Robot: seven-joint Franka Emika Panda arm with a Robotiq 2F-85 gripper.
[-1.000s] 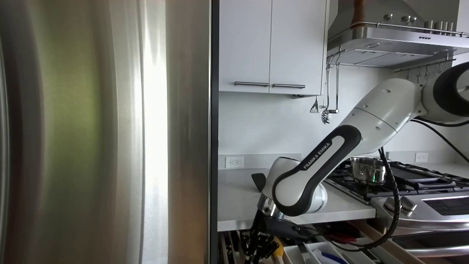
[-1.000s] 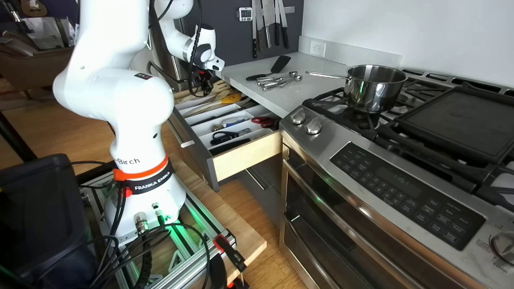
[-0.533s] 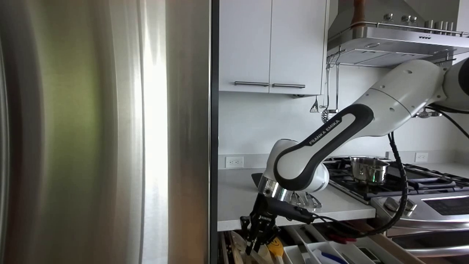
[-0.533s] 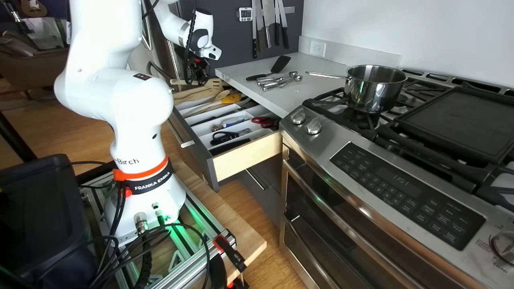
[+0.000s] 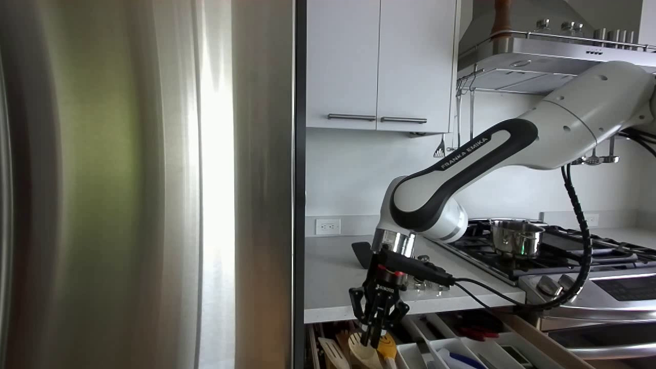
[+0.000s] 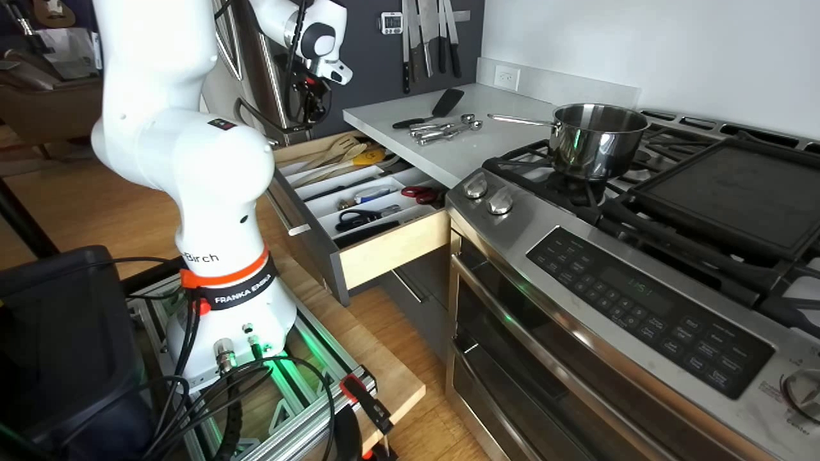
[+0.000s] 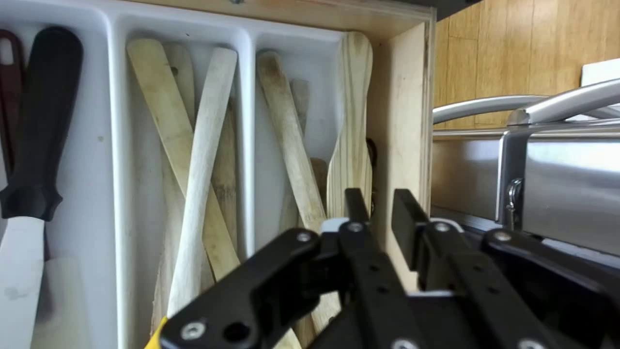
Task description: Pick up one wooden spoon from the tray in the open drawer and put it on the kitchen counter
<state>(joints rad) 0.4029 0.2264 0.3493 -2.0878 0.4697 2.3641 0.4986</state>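
"Where's my wooden spoon [image 5: 359,351]?"

"In an exterior view: left, in the tray [image 5: 408,354]; then my gripper [image 5: 370,340] hovers, jaws slightly parted, holding nothing."

"So I'm pre-grasp?"

"Seems so. Align over it, lower, pinch; then the counter [image 6: 474,147]."

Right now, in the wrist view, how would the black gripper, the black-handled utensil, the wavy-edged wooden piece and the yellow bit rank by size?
As they look, largest to smallest:
1. Gripper, looming because it is nearest
2. Black-handled utensil
3. Wavy-edged wooden piece
4. Yellow bit, only a corner showing
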